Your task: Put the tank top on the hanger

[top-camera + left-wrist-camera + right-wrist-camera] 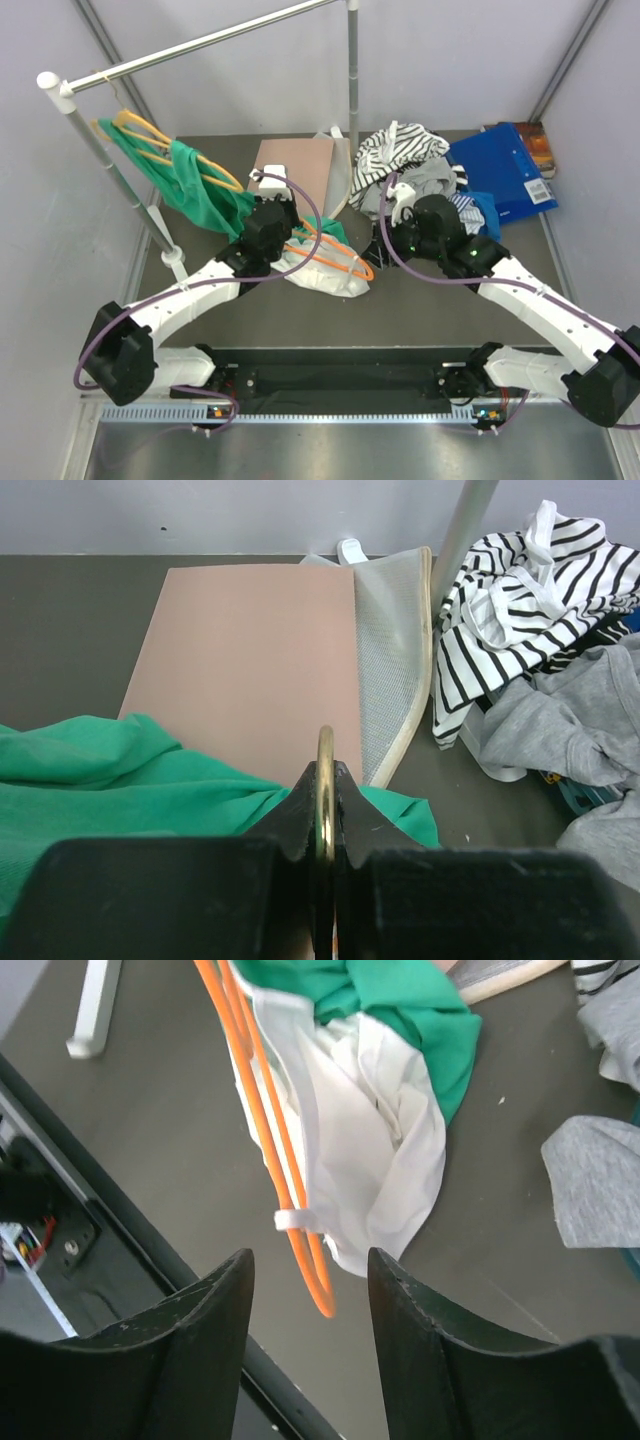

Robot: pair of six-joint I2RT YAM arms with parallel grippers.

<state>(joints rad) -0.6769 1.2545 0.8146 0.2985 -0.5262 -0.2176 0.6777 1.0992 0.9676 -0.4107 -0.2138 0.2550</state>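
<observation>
The orange hanger (335,257) lies tilted over the dark table, and my left gripper (283,235) is shut on its hook (326,765). The white tank top (325,278) is bunched under and beside the hanger. In the right wrist view one narrow strap (297,1221) wraps round the hanger (262,1130) near its lower end, while the rest of the tank top (375,1160) sags to the right. My right gripper (310,1265) stands open just short of that hanger end, with nothing between its fingers. A green garment (400,1000) overlaps the top's upper edge.
A green garment (190,178) hangs on a paler hanger at the rack's left post (110,165). Behind lie a pink board (295,165), a striped shirt (400,148) on grey clothes, and a blue folder (505,172). The rack's right pole (352,90) stands mid-back.
</observation>
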